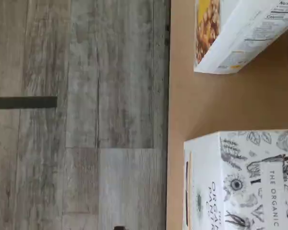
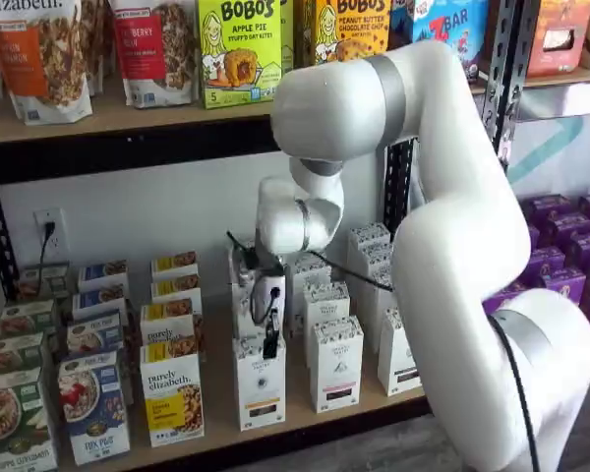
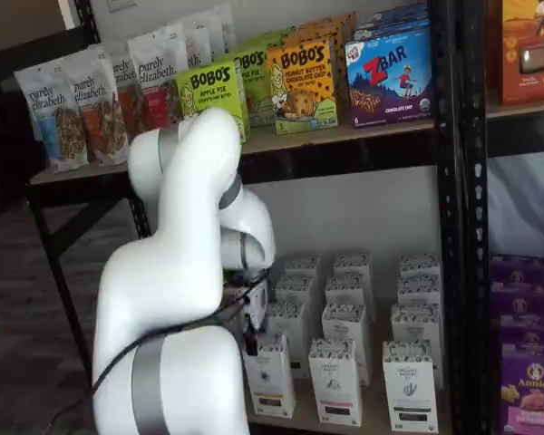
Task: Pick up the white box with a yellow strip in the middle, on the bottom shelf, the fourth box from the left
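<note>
The white box stands at the front of the bottom shelf, a tall white carton with a speckled top and a yellowish strip low on its front. It also shows in the other shelf view. My gripper hangs just above its top, open and holding nothing; in a shelf view the gripper shows only as a dark tip under the white wrist. The wrist view shows the white box from above on the tan bottom shelf.
A yellow-and-white granola box stands just left of the white box and shows in the wrist view. More white cartons fill the rows to the right and behind. A black upright stands at the right. Grey floor lies past the shelf edge.
</note>
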### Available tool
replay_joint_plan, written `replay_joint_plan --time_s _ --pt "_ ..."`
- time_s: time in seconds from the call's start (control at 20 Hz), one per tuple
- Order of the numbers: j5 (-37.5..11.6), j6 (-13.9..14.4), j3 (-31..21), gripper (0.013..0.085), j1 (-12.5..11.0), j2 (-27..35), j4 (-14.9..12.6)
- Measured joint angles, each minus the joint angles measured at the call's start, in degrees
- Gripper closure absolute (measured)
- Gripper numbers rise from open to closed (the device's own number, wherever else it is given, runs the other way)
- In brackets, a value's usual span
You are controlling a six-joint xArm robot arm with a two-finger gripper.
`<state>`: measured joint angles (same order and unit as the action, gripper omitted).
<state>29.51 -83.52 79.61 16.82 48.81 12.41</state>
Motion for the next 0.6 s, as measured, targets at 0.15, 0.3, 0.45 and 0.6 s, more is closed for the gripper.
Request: replay_joint_plan --time_s 0.15,0.3,0.45,0.6 --pt "2.87 0.08 3.87 0.0130 0.27 1.93 0.48" --pt "3.75 0.89 6.93 0.0130 0.72 3.75 0.24" --pt "3.91 3.36 9.36 0.0130 1.03 5.39 -2.22" --pt "4.13 6.38 11.29 0.0130 1.13 6.93 -5.71"
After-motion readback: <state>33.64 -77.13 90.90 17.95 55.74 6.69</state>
